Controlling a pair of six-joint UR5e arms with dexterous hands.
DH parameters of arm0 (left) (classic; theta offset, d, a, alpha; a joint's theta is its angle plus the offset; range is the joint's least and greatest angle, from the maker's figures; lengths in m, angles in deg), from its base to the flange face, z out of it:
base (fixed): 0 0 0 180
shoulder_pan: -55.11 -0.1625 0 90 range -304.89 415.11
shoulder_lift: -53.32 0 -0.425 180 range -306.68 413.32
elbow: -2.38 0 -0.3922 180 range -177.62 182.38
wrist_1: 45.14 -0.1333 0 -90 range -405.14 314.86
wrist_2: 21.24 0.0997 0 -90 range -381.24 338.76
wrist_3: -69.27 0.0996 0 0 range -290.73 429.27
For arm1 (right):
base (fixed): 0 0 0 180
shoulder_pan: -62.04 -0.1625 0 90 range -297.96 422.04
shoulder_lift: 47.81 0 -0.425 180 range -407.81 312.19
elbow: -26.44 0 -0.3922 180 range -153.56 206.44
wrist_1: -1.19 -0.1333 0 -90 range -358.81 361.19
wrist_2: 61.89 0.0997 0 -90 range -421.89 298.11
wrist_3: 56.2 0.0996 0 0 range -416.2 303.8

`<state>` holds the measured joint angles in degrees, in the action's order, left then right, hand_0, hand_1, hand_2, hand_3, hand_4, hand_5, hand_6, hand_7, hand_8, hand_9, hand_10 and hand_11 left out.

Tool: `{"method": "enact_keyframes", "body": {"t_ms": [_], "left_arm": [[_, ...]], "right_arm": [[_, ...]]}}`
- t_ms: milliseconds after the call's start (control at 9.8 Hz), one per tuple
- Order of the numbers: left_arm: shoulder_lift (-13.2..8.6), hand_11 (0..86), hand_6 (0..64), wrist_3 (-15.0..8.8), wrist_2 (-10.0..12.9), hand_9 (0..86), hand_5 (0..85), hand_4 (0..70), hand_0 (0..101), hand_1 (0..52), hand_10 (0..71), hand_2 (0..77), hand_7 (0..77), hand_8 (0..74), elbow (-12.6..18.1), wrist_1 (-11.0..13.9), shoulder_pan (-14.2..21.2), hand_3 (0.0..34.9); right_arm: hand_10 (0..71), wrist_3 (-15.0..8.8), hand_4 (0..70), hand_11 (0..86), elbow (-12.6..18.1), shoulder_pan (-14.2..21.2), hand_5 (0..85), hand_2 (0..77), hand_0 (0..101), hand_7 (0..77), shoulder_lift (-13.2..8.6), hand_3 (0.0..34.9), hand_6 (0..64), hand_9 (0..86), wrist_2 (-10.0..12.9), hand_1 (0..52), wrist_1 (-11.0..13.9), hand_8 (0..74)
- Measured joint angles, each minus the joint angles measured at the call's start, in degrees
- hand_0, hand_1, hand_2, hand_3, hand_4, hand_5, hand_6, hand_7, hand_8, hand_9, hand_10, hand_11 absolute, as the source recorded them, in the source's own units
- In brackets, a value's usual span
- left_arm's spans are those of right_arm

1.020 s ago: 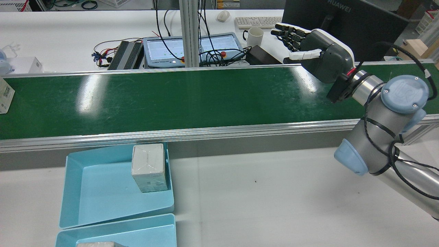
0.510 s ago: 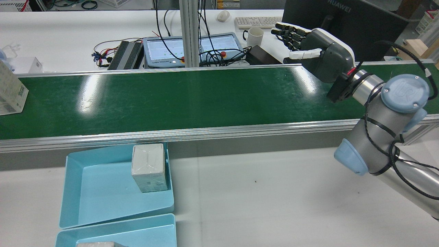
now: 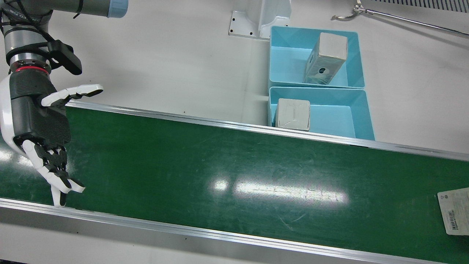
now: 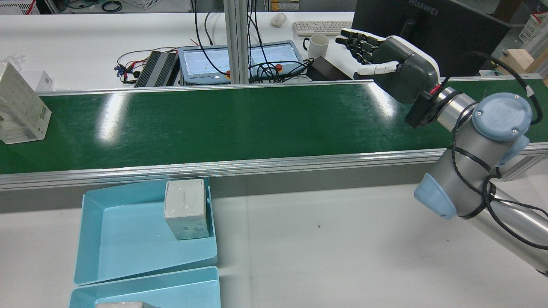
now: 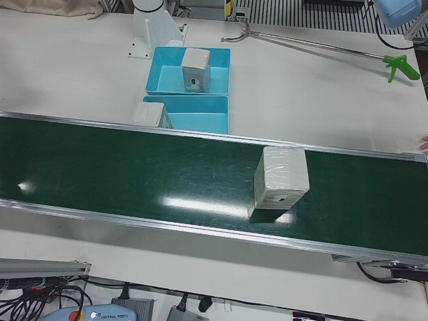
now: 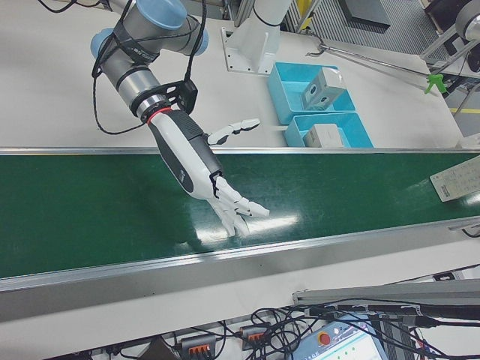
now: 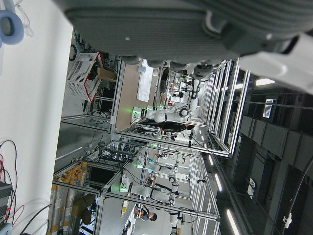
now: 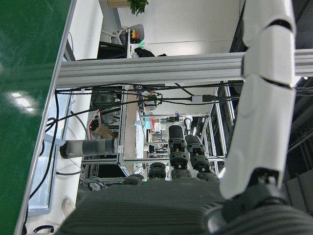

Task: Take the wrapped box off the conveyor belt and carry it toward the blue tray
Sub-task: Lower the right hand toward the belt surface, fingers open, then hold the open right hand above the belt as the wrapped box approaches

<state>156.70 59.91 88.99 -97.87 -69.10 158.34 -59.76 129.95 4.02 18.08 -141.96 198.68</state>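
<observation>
A wrapped box (image 4: 19,105) stands on the green conveyor belt (image 4: 239,122) at its far left in the rear view. It also shows in the left-front view (image 5: 281,177) and at the right edge of the front view (image 3: 454,211). My right hand (image 4: 396,64) is open and empty, fingers spread, above the belt's far right end, a long way from the box. It also shows in the front view (image 3: 36,124) and the right-front view (image 6: 199,169). A blue tray (image 4: 107,239) lies just before the belt. My left hand shows only as a grey palm (image 7: 186,24) in its own view.
The blue tray near the belt holds a wrapped box (image 4: 186,208). A second blue tray (image 4: 171,291) in front of it holds another box (image 4: 124,304). The belt has raised aluminium rails (image 4: 257,164). A monitor, a mug and cables stand beyond the belt.
The wrapped box has ridden rightward along the belt, further into the rear view. My right hand has shifted slightly left and stays open.
</observation>
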Motion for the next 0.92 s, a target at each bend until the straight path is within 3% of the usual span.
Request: {"method": "enact_keyframes", "body": {"t_ms": [408, 918], "left_arm": [[0.0, 0.5, 0.5, 0.0, 0.0, 0.0, 1.1, 0.5, 0, 0.0, 0.0, 0.5, 0.5, 0.5, 0.0, 0.0, 0.0, 0.0], [0.0, 0.5, 0.5, 0.0, 0.0, 0.0, 1.1, 0.5, 0, 0.0, 0.5, 1.1, 0.5, 0.5, 0.0, 0.0, 0.0, 0.0]], "right_arm": [[0.0, -0.8, 10.4, 1.1, -2.4, 0.7, 12.5, 13.1, 46, 20.2, -3.0, 0.0, 6.5, 5.4, 0.1, 12.5, 0.0, 3.3], [0.0, -1.5, 11.5, 1.1, -4.2, 1.2, 12.5, 13.6, 46, 21.3, -4.4, 0.0, 6.5, 5.4, 0.5, 12.5, 0.0, 4.4]]}}
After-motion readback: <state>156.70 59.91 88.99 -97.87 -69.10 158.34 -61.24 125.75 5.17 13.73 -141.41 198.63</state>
